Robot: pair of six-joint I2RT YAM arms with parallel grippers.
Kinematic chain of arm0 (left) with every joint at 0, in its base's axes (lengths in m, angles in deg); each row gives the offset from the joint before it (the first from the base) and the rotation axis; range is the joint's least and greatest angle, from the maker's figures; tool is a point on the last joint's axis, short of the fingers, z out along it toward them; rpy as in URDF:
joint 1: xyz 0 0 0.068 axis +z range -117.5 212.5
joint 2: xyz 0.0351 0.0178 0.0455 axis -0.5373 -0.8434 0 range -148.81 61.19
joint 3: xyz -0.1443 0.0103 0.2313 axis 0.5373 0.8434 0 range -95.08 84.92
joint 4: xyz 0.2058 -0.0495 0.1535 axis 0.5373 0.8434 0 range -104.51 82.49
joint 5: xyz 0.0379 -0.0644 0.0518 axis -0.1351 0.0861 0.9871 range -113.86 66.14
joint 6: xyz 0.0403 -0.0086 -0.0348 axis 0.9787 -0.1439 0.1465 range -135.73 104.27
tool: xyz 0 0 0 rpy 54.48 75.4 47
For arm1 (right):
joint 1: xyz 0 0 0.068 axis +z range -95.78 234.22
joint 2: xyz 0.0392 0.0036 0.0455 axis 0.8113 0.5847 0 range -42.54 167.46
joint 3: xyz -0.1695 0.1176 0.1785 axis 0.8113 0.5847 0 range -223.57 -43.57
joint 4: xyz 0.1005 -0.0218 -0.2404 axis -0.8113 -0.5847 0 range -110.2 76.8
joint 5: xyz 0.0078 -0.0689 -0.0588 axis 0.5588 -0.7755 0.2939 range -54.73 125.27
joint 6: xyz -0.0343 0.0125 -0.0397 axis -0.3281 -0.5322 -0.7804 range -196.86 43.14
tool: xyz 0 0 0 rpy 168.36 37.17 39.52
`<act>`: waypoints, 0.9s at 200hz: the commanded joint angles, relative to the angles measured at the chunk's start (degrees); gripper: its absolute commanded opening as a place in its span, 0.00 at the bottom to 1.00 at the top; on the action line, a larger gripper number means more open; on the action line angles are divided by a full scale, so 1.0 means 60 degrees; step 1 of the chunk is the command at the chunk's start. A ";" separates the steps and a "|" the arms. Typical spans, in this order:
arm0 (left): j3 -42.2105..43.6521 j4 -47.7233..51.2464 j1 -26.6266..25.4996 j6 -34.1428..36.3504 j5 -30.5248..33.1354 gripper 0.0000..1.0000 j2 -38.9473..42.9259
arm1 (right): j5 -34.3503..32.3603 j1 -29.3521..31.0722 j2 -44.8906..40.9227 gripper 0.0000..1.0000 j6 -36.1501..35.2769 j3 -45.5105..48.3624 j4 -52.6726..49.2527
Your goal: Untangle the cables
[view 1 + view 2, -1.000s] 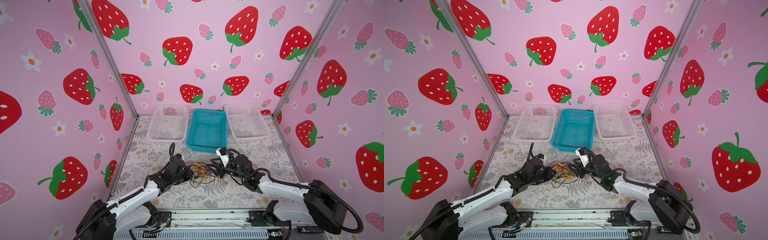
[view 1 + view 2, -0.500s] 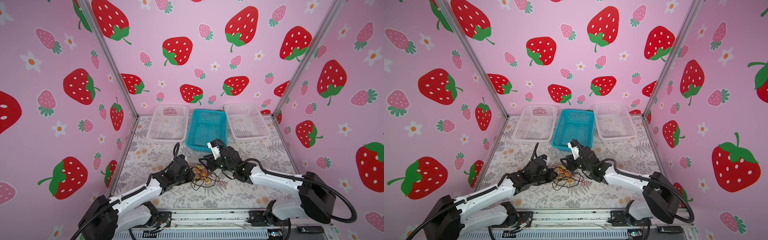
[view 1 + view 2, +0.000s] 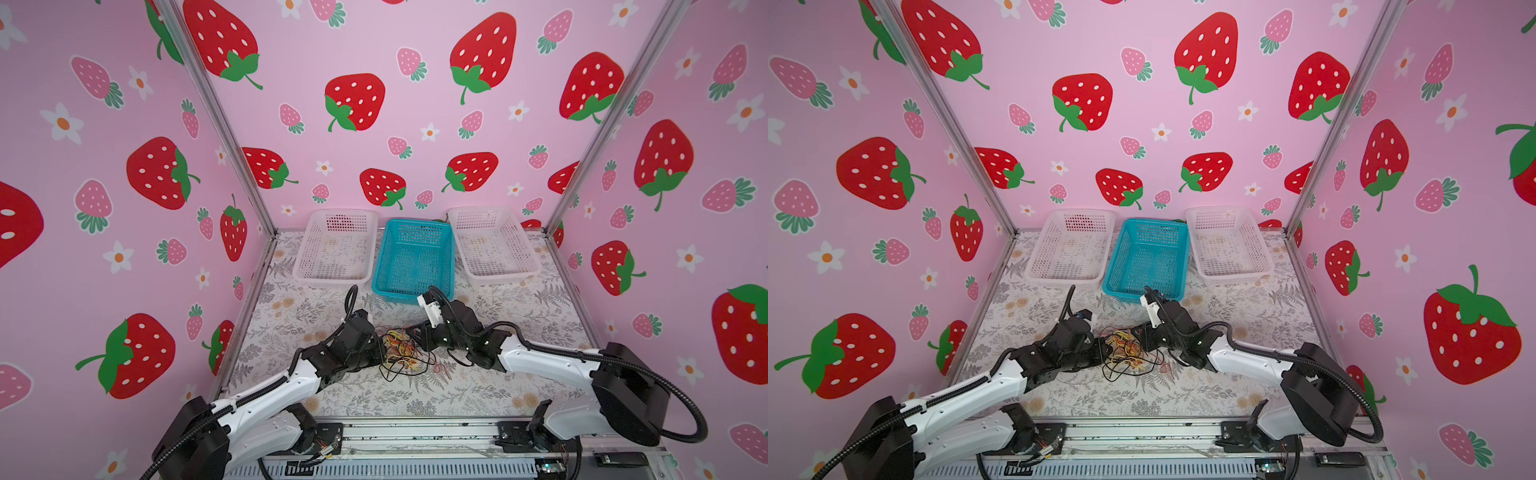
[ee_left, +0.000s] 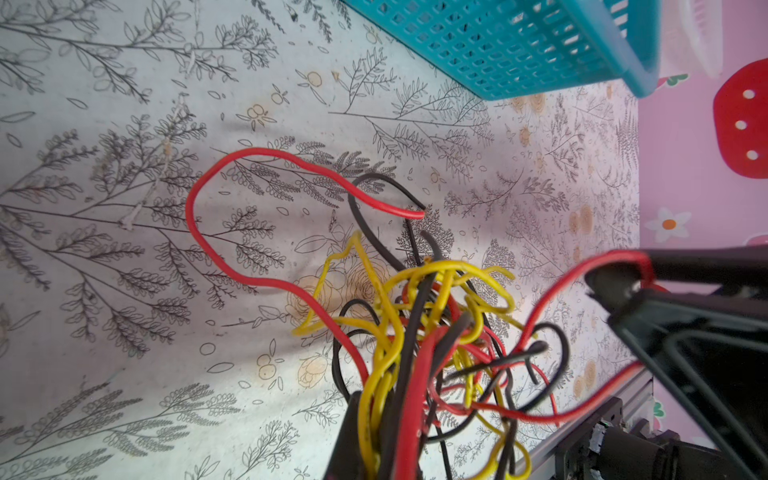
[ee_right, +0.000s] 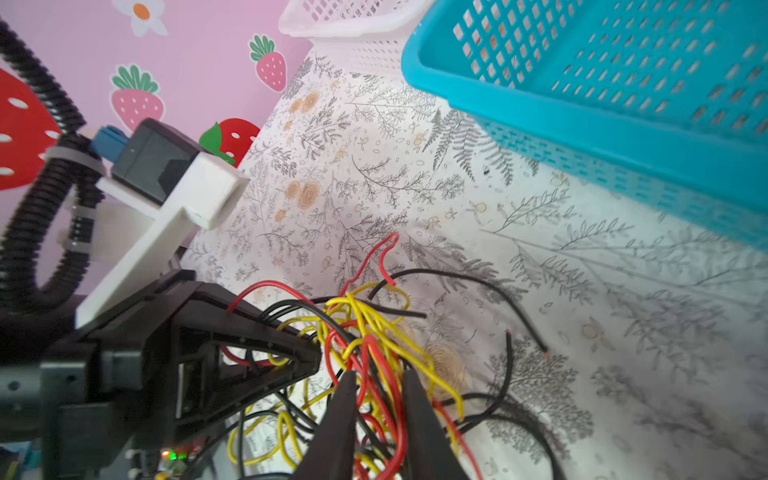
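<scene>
In frame: L end effector w/ cables.

three baskets stand in both top views: two white, the left white basket and the right white basket, and one blue basket. two robot arms are in frame, the left arm and the right arm, each with one gripper: the left gripper and the right gripper, two in all. there is one tangle of cables, in three colours, red, yellow and black; the strands of each colour are too knotted to count. one floral mat and three strawberry-print walls are visible.
</scene>
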State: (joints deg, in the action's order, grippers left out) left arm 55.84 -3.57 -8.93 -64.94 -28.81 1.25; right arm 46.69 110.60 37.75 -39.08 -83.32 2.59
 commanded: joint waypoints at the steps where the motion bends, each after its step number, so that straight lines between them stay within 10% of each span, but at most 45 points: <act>1: -0.0235 -0.0153 -0.0041 0.0085 0.0078 0.00 0.0025 | 0.0134 0.0052 -0.0277 0.08 0.0107 0.0019 0.0330; 180: 0.0547 -0.0052 -0.0042 0.0334 0.0413 0.00 -0.0441 | -0.3428 0.0040 -0.5898 0.00 -0.2131 -0.1937 -0.4000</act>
State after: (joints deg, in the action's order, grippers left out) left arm 57.34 -10.00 -9.21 -64.68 -28.98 -0.22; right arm 33.46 111.17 6.52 -48.92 -89.72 -21.04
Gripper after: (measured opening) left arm 0.079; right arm 0.056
